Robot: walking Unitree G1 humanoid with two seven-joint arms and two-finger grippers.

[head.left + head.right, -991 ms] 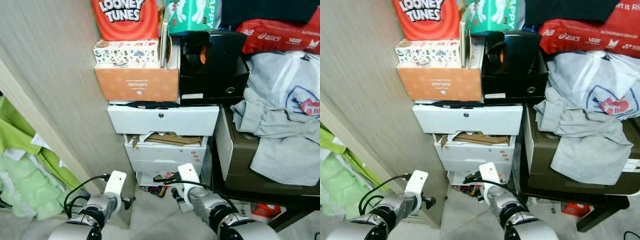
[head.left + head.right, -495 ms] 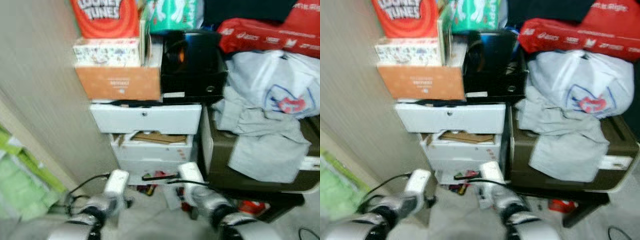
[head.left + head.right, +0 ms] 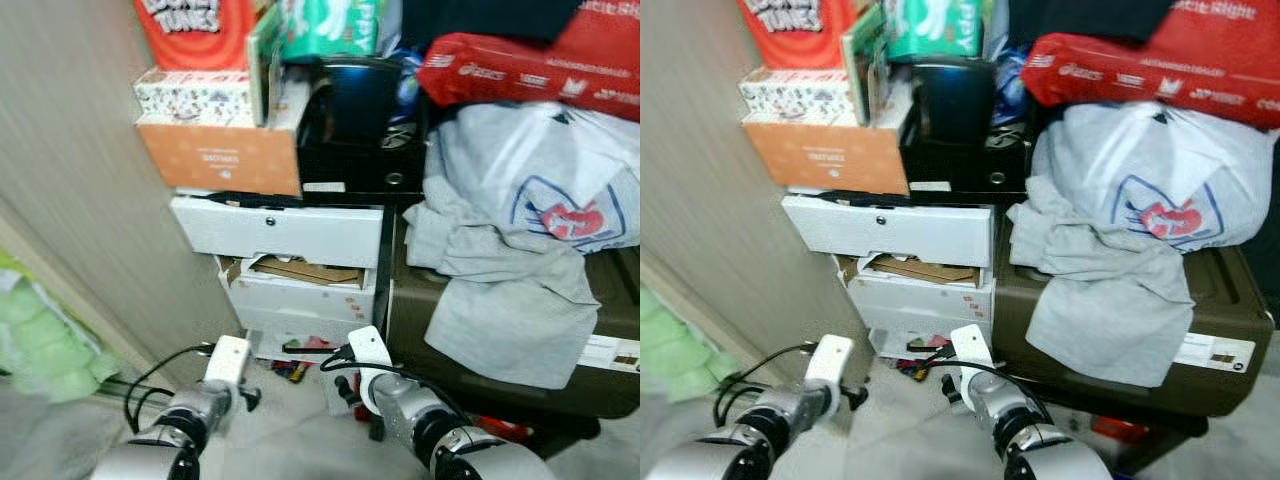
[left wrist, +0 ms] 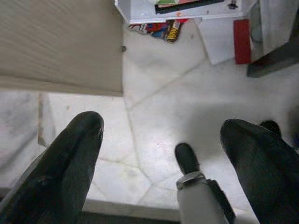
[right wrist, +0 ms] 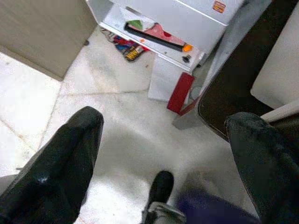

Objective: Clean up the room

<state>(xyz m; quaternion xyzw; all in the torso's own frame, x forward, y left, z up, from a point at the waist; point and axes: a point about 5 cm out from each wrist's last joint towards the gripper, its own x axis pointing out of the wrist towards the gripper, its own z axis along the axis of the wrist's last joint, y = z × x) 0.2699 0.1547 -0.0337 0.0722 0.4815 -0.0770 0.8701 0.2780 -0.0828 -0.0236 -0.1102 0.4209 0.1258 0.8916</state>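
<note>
Clutter on the floor is the nearest work for both arms, which hang low with nothing in them: the left gripper [image 4: 163,154] has its two black fingers spread wide over bare pale tiles, and the right gripper [image 5: 161,154] is likewise spread apart above the tiles. Just ahead of them a scatter of small colourful packets [image 5: 125,49] lies on the floor, touching the foot of the white drawer unit [image 3: 300,232], with a flat red piece [image 5: 180,92] leaning beside a white sheet nearby. These look light, thin and a little slippery, so I judge they would need pinching at an edge. One drawer stands ajar with brown cardboard [image 3: 300,270] poking out; that is stiff and light and could be pushed in flat. Farther out, grey clothing [image 3: 500,270] is draped over the dark brown case [image 3: 600,390] to the right of the drawers. It is soft and limp, so I would gather it at a bunched fold near the hanging edge. Above sit an orange box [image 3: 222,158], a black appliance [image 3: 360,125] and a red bag [image 3: 530,70]. Compared with a second ago the whole view has swung rightward, so the camera has turned: more of the clothing and case shows, less of the green bedding [image 3: 40,340] at the left; the things themselves look unmoved, and the arms hang much as they did.
</note>
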